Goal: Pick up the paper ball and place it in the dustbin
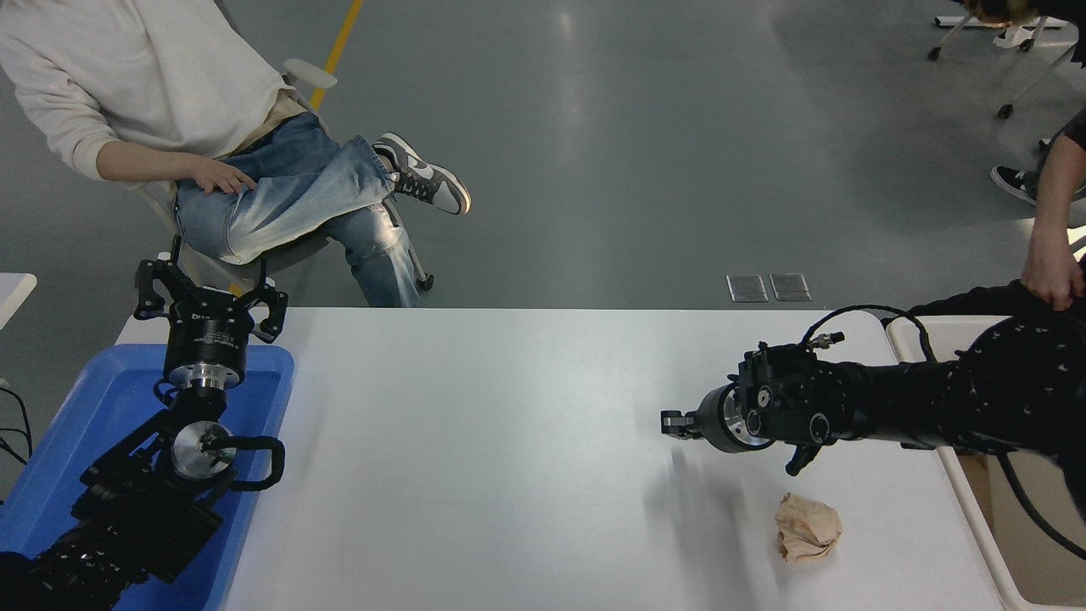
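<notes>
Right gripper (673, 422): enters from the right edge on a black arm, angled steeply down above the white table (509, 441), wrist pointing toward the picture's left. Only a small black tip shows beyond the silver wrist ring. From this angle I cannot tell how far the jaws stand apart. Nothing is seen between or against them; the tip is clear of the table surface, with a faint shadow on the table below it.

Paper ball (807, 528): a crumpled tan-brown wad, resting on the table nearer the camera than the right gripper and to the right of its tip, below the wrist body. It is apart from the gripper, untouched.

Dustbin (976, 526): cream-white, thick-rimmed, at the table's right edge, behind the gripper along the arm's line. Only its left wall and part of the interior show; the arm crosses above its far end. The ball lies near its left wall, outside it.

Left gripper (210, 299): parked at lower left over the blue tray (93, 407), fingers (151, 284) spread wide, holding nothing.

Persons: one seated beyond the far left corner of the table; a hand (1050, 276) of another at the upper right, above the right arm.
</notes>
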Motion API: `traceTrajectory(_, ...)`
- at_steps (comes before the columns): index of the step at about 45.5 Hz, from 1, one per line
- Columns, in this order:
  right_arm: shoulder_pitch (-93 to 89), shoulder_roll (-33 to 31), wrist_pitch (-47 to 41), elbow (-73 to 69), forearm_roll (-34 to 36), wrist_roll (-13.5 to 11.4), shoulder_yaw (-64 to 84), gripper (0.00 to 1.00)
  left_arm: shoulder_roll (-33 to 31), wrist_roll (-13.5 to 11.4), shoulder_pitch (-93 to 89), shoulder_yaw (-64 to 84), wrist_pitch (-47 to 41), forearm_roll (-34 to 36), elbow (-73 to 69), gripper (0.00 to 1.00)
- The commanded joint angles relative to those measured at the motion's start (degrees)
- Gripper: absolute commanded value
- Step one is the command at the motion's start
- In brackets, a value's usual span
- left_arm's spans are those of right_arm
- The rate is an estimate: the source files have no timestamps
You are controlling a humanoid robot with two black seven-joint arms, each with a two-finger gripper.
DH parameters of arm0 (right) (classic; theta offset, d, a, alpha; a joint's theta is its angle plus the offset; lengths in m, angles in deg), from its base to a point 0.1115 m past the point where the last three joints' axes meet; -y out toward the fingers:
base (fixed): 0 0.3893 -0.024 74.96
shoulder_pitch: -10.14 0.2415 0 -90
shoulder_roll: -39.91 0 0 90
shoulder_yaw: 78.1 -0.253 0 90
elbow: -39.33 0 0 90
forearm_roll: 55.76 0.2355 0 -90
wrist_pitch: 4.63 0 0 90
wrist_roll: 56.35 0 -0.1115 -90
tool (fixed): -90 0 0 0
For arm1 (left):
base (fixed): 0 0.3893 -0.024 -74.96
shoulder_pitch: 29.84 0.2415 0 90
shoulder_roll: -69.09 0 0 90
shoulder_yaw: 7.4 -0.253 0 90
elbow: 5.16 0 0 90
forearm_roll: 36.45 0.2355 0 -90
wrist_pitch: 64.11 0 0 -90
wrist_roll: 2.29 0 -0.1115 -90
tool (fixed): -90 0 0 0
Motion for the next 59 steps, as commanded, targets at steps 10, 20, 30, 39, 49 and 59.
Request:
traceTrajectory(10,27.54,-16.92,-20.6,-16.76,0.65,-0.27,5.56,1.0,0.0,0.0,0.01,-0.01,0.01,-0.01,0.01,0.99)
traceTrajectory(20,44.77,-21.67,-28.25,-29.14,0.56,-0.27,10.92,1.0,0.0,-0.09,0.01,-0.01,0.01,-0.01,0.01,0.99)
traceTrajectory(30,56.64,-24.04,-35.27,-34.78,0.82,-0.18,17.86,1.0,0.0,0.0,0.01,-0.01,0.01,-0.01,-0.07,0.99)
traceTrajectory(39,65.96,-29.93,-35.46,-38.56,0.91,-0.18,20.86,1.0,0.0,-0.09,0.01,-0.01,0.01,-0.01,-0.07,0.99)
traceTrajectory(49,72.73,-30.46,-35.46,-41.19,0.82,-0.27,25.87,1.0,0.0,-0.08,0.01,0.07,0.01,-0.01,-0.07,0.99)
traceTrajectory(59,73.0,-30.29,-35.46,-43.04,-0.14,-0.35,26.49,1.0,0.0,-0.09,0.01,-0.01,-0.07,-0.1,-0.07,0.99)
